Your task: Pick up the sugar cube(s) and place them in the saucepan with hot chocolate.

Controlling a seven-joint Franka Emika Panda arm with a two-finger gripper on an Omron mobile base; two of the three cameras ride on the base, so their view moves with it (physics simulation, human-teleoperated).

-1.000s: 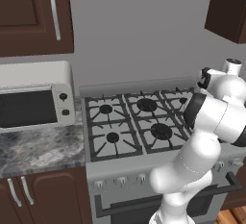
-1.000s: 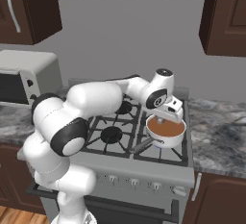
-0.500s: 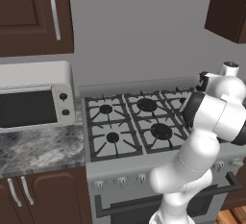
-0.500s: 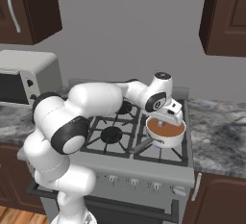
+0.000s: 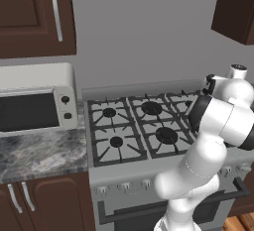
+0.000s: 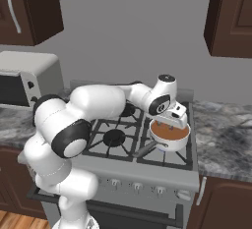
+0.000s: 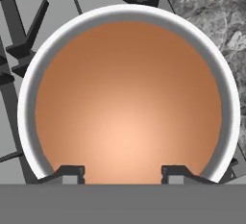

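Note:
The saucepan with hot chocolate (image 6: pixel 170 135) stands on the stove's front right burner, its pale grey walls ringing smooth brown liquid (image 7: pixel 127 103). My gripper (image 6: pixel 173 121) hangs just over the pan and points down into it. In the hand view the gripper (image 7: pixel 122 172) is open, its two dark fingertips (image 7: pixel 72 172) wide apart above the liquid with nothing between them. No sugar cube is in sight; the brown surface looks unbroken.
The pan's handle (image 6: pixel 145 149) points toward the stove's front left. Black burner grates (image 5: pixel 134 126) cover the stove top. A microwave (image 5: pixel 34 101) sits on the left marble counter, and more marble counter (image 6: pixel 221 139) lies right of the stove. A range hood hangs overhead.
The hand stays over the saucepan with barely a shift. Nothing else has moved.

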